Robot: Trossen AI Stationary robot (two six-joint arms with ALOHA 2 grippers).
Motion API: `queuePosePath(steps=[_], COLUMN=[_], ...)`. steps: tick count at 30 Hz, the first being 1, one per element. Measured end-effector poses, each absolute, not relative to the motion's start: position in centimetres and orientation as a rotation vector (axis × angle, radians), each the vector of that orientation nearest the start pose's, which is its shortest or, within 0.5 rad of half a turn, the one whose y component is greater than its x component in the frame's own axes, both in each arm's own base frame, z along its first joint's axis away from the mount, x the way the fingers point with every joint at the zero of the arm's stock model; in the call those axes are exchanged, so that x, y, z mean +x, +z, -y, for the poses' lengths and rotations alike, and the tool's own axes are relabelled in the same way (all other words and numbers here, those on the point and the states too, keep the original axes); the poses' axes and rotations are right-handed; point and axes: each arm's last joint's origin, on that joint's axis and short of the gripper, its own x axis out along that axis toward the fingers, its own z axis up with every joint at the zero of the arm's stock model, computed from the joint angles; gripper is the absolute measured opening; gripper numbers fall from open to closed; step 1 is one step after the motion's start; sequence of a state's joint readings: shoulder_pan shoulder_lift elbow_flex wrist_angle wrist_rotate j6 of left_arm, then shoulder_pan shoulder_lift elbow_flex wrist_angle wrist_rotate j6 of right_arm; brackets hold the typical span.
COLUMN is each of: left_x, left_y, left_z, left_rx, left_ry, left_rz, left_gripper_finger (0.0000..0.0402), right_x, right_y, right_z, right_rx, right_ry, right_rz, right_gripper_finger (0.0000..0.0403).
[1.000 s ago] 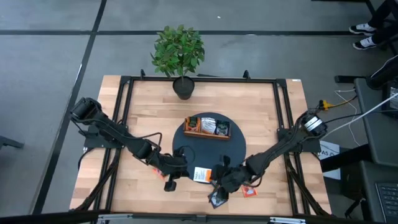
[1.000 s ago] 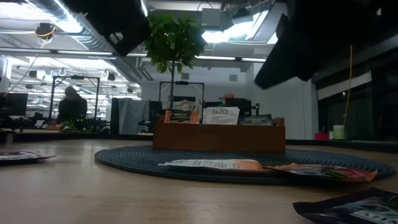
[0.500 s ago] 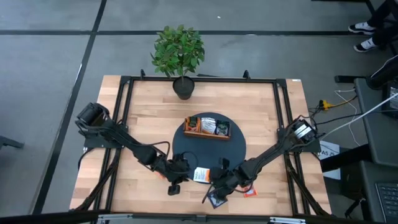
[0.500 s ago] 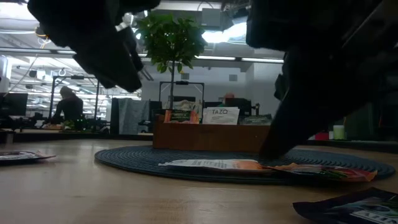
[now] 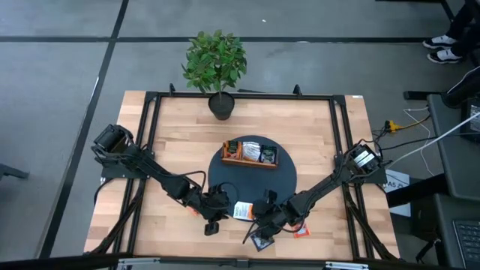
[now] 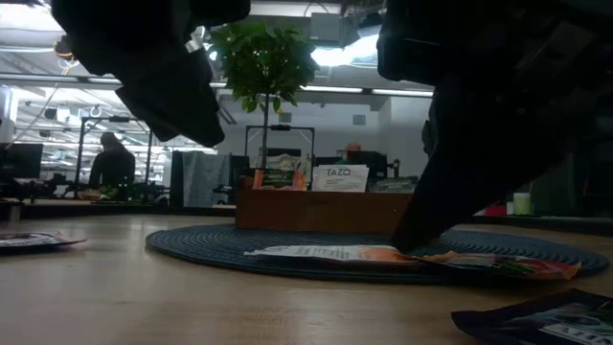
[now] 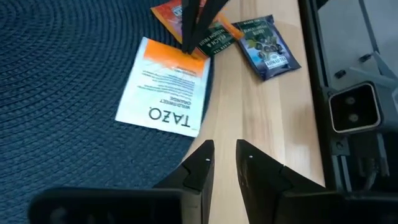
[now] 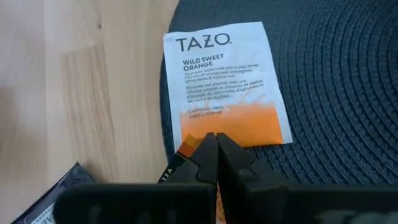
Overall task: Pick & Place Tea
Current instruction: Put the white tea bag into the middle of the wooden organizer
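At the near edge of the round dark mat (image 5: 281,184), both arms are down low; left gripper (image 7: 222,155) hangs over bare wood just off the mat rim, jaws a narrow slit apart, nothing between them; right gripper (image 8: 216,144) jaws pressed together, tips at the orange end of the white-and-orange tea sachet (image 8: 225,83), cannot tell if they touch it or pinch anything; that sachet reads TAZO Wild Sweet Orange, lies flat, mostly on the mat with one edge over onto the worktop (image 5: 315,127); just past it, under the right fingers, a second sachet, orange with a dark-green band; a dark sachet with a berry print (image 7: 267,47) lies apart on bare wood near them; low view shows the same dark sachet (image 6: 546,321) at the front edge and one more flat sachet (image 6: 34,241) far off to the side on the wood; wooden tray (image 5: 250,154) sits on the far half of the mat, several sachets standing upright in it, one TAZO label readable; potted plant (image 5: 216,64) at the far edge of the worktop; a person (image 6: 112,163) in the room behind, well away from the arms.
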State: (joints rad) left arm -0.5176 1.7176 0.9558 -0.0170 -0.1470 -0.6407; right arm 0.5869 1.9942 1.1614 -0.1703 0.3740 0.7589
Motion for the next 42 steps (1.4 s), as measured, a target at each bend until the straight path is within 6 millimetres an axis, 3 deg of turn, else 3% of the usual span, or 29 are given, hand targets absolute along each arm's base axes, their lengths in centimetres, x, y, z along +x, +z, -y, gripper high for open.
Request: queuePosePath(steps=[12, 21, 26, 35, 42], left_x=[30.5, 31.4, 31.8, 33.2, 34.0], left_y=[17.1, 17.1, 16.9, 13.9, 12.2], left_z=[16.3, 14.4, 13.3, 13.1, 13.3], left_rx=[-0.423, -0.590, -0.646, -0.761, -0.848], left_ry=[-0.041, 0.015, 0.010, 0.106, 0.140], left_rz=[-0.809, -0.834, -0.888, -0.877, -0.858], left_gripper_finger=[0.0073, 0.0075, 0.0099, 0.0176, 0.0191], right_x=[32.2, 32.2, 32.2, 32.2, 32.2], right_y=[11.3, 11.2, 11.2, 11.2, 11.2], right_z=[-20.1, -20.1, -20.2, -20.2, -20.2], right_rx=[0.278, 0.280, 0.281, 0.282, 0.281], right_ry=[-0.178, -0.177, -0.175, -0.171, -0.170], right_rz=[-0.894, -0.895, -0.897, -0.897, -0.896], right_gripper_finger=[0.0005, 0.0005, 0.0005, 0.0005, 0.0005])
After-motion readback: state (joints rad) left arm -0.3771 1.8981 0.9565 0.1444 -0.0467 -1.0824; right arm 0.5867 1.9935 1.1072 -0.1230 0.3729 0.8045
